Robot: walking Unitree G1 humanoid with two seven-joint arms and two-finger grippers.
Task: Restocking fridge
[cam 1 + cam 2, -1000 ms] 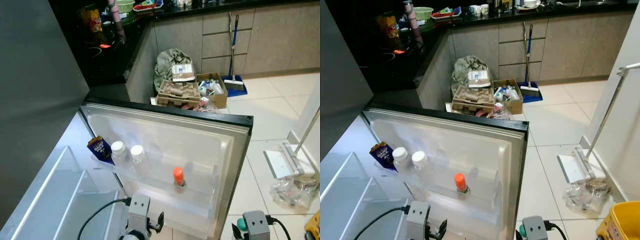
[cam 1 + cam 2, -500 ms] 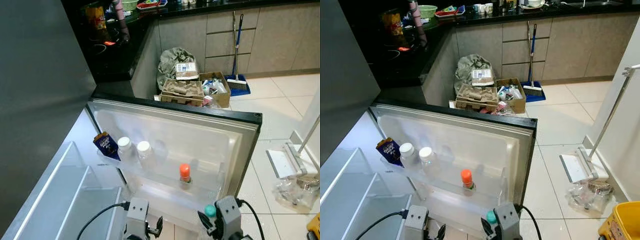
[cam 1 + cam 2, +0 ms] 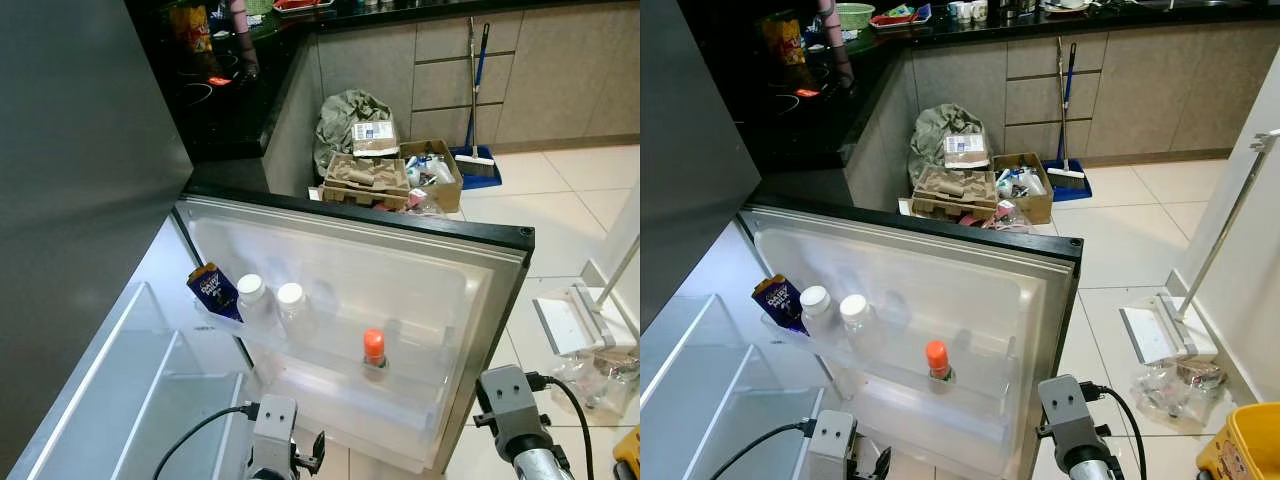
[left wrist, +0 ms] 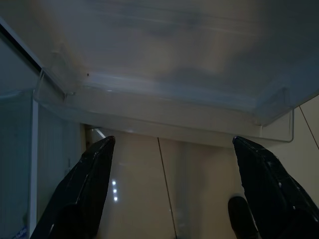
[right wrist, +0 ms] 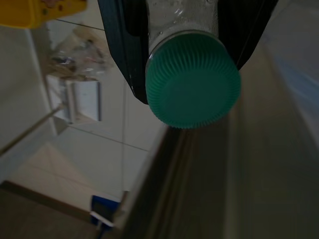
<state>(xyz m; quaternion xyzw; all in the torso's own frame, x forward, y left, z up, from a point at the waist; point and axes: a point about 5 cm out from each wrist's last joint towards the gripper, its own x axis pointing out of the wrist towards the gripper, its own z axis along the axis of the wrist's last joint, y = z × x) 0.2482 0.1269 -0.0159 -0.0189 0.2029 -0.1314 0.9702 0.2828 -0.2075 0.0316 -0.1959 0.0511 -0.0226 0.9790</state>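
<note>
Your fridge door [image 3: 420, 270] hangs open, smooth white plastic, its clear shelf [image 3: 330, 352] holding three capped bottles. Right claw [image 5: 185, 30] pinches a clear bottle [image 5: 192, 74], ribbed green cap, now outside the door's edge instead of before it. Left claw [image 4: 174, 194] is spread below the shelf.

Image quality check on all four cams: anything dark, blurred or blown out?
Eye views: sharp, evenly lit; black countertop reads very dark. Left wrist view: dim, soft, small glare spots on the floor tile. Right wrist view: green bottle cap close and slightly soft, fridge door edge in shadow.
</note>
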